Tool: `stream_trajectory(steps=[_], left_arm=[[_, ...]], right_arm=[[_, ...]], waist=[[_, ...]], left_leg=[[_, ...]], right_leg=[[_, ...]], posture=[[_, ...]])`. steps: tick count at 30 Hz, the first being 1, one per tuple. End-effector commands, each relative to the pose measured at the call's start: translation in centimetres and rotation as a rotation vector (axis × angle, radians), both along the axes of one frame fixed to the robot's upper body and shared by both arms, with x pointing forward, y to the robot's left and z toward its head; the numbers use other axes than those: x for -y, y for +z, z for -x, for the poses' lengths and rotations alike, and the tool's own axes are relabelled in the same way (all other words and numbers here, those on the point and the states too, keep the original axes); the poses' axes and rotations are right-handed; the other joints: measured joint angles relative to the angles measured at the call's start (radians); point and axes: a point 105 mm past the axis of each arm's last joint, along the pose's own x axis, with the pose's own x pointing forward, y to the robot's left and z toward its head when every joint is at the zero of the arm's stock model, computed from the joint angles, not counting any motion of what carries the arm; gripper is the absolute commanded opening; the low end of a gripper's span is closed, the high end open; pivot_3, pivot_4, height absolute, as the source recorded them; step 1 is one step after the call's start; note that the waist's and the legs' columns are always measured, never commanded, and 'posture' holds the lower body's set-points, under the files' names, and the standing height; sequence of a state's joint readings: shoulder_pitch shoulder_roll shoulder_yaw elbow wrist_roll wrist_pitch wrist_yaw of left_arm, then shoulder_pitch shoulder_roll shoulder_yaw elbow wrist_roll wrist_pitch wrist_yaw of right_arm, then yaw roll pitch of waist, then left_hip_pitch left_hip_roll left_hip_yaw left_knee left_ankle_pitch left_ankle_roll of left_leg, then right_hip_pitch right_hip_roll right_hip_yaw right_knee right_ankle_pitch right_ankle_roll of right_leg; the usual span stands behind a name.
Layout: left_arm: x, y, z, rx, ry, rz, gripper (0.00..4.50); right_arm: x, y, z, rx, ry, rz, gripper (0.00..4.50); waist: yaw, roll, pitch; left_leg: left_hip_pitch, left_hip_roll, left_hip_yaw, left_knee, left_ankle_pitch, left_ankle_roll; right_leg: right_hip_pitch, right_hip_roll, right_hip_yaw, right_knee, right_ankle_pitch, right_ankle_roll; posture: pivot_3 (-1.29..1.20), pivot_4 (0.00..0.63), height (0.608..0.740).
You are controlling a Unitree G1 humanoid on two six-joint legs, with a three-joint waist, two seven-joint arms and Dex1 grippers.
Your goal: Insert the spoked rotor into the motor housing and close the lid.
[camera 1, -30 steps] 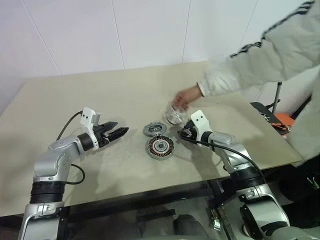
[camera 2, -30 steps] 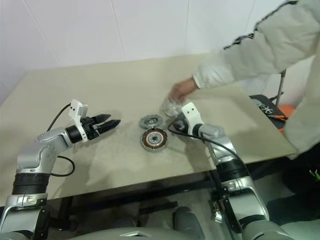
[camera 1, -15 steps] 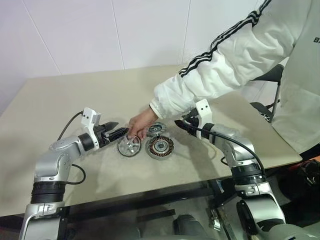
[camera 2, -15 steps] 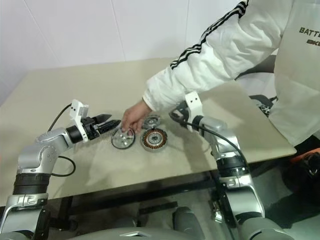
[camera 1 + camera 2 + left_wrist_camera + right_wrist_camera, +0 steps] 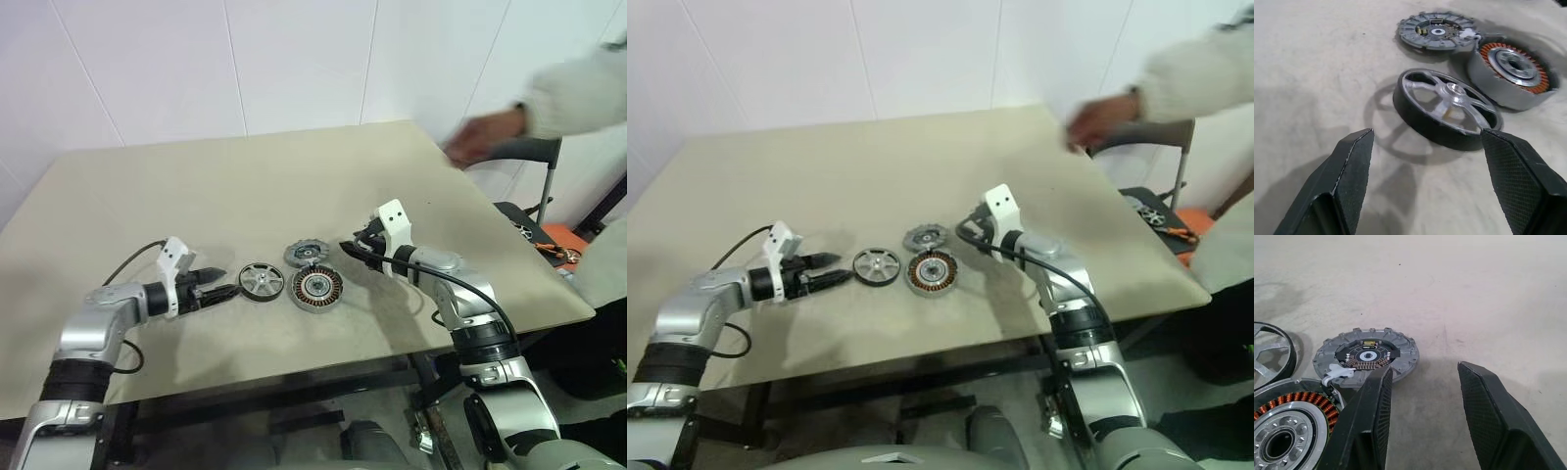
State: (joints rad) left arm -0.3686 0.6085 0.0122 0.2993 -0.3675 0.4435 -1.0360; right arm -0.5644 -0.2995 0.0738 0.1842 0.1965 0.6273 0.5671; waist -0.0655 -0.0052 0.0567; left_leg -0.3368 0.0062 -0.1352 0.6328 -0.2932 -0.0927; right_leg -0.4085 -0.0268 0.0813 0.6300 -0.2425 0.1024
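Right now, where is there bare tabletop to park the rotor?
Bare table runs behind the lid to the far edge, and in front of the motor housing. Crowded: rotor, housing and lid sit bunched between the open left gripper and open right gripper.

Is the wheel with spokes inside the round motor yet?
No, it is out. The wheel lies flat on the table beside the motor, whose copper ring shows uncovered.
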Motion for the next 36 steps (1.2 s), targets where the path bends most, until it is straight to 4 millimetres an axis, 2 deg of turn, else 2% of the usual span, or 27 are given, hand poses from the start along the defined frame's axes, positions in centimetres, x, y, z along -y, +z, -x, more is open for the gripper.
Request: stream_trajectory(steps=[1, 6, 14, 18, 23, 32, 36], left_arm=[[1.7, 2.3, -1.0, 0.085, -0.089, 0.004, 3.7], [2.7, 3.4, -1.3, 0.091, -0.178, -0.009, 3.7], [1.5, 3.1, 0.0, 0.027, -0.267, -0.067, 3.7], [0.5, 3.3, -0.3, 0.005, -0.28, -0.133, 3.7], [0.4, 3.3, -0.8, -0.003, -0.274, -0.143, 3.7], [1.7, 1.2, -0.1, -0.068, -0.298, -0.137, 3.7], [1.4, -0.7, 0.8, -0.109, -0.333, -0.211, 3.7]], right_arm=[[-0.1, 1.0, -0.2, 0.049, 0.01, 0.013, 2.21], [0.2, 0.8, -0.3, 0.052, -0.01, 0.022, 2.21], [0.4, 0.2, 0.2, 0.042, -0.02, 0.033, 2.21], [0.3, 0.1, 0.0, 0.043, -0.02, 0.038, 2.21], [0.1, 0.1, 0.0, 0.048, -0.016, 0.046, 2.21], [0.4, -0.3, 0.0, 0.046, -0.032, 0.055, 2.21], [0.5, -0.4, 0.1, 0.044, -0.038, 0.06, 2.21]], waist=[[-0.004, 0.0, 0.0], [-0.009, 0.0, 0.0], [-0.006, 0.0, 0.0], [-0.006, 0.0, 0.0], [-0.006, 0.0, 0.0], [-0.006, 0.0, 0.0], [-0.006, 0.0, 0.0]], left_leg=[[0.0, 0.0, 0.0, 0.0, 0.0, 0.0], [0.0, 0.0, 0.0, -0.002, 0.0, 0.0], [0.0, 0.0, 0.0, -0.001, 0.0, 0.0], [0.0, 0.0, 0.0, -0.001, 0.0, 0.0], [0.0, 0.0, 0.0, -0.001, 0.0, 0.0], [0.0, 0.0, 0.0, -0.001, 0.0, 0.0], [0.001, 0.0, 0.0, -0.001, 0.0, 0.0]], right_leg=[[0.0, 0.0, 0.0, 0.0, 0.0, 0.0], [-0.001, 0.0, 0.0, 0.0, 0.0, 0.0], [-0.001, 0.0, 0.0, 0.0, 0.0, 0.0], [-0.001, 0.0, 0.0, 0.0, 0.0, 0.0], [-0.001, 0.0, 0.0, 0.001, 0.0, 0.0], [-0.001, 0.0, 0.0, 0.001, 0.0, 0.0], [0.0, 0.0, 0.0, 0.001, 0.0, 0.0]], posture=[[0.0, 0.0, 0.74], [0.0, 0.0, 0.74], [0.0, 0.0, 0.74], [0.0, 0.0, 0.74], [0.0, 0.0, 0.74], [0.0, 0.0, 0.74], [0.0, 0.0, 0.74]])
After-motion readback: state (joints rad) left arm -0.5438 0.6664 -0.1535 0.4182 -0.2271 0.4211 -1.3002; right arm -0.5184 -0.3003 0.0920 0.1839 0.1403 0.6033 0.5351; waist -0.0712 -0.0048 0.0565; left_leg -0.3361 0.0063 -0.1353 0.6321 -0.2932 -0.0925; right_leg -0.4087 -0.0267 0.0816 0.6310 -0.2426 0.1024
